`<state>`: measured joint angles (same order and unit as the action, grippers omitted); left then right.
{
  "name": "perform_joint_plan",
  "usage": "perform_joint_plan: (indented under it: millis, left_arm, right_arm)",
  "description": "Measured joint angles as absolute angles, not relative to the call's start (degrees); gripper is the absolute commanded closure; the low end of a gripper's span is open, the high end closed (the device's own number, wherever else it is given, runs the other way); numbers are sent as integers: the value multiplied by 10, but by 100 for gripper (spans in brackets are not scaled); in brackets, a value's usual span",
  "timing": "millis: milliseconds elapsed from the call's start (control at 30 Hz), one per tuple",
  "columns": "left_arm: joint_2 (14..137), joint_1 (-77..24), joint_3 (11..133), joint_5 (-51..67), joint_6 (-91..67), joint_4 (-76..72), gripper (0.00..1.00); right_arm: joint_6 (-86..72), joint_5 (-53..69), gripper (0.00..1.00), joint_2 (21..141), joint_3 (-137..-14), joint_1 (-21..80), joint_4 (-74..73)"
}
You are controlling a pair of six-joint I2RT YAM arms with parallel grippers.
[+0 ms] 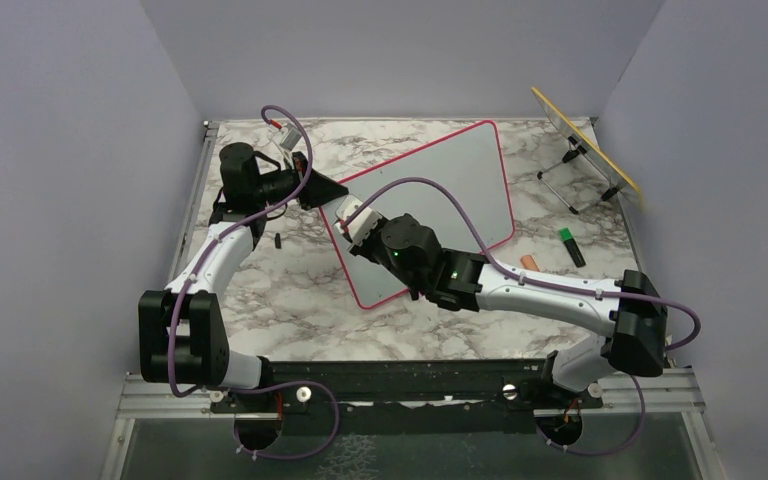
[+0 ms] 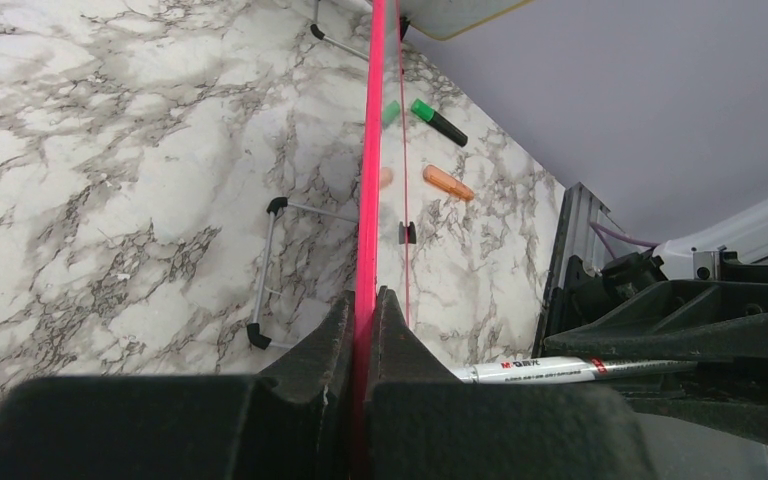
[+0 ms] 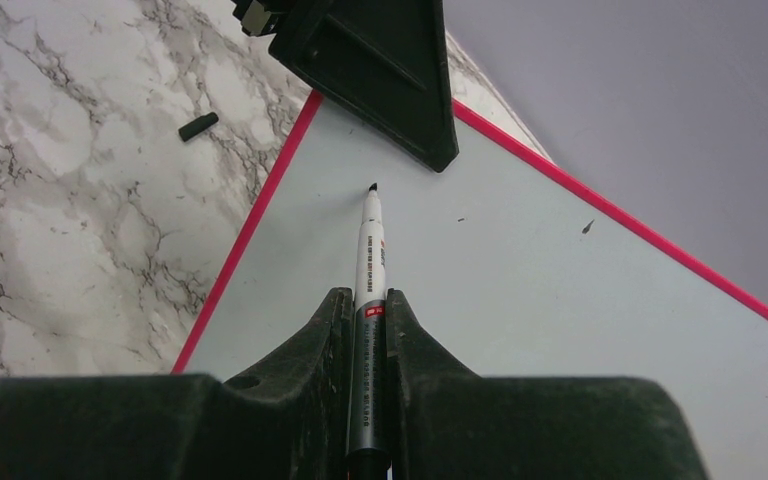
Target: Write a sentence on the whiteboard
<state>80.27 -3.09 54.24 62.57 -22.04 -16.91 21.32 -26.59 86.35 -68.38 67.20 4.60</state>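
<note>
The whiteboard (image 1: 450,190) stood skewed across the middle of the counter (image 1: 280,300), reaching toward its far edge. The left pincer (image 2: 365,300) was pinching the board's pink frame at its left corner. The right pincer (image 3: 368,300) was clamped on a marker (image 3: 370,240), its bare tip at the surface just beside the left pincer; contact could not be confirmed. No writing was visible. Recommendation: hold the frame firmly, press lightly, and start the first letter near this edge, leaving room for two lines.
</note>
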Motion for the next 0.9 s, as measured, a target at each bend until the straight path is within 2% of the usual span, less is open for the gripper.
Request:
perform_joint_plan:
  millis: [900]
  left_arm:
    - [808,-31,542,626,-220,-170,100]
  right_arm:
    - [168,-260,99,865,-700,678,-66]
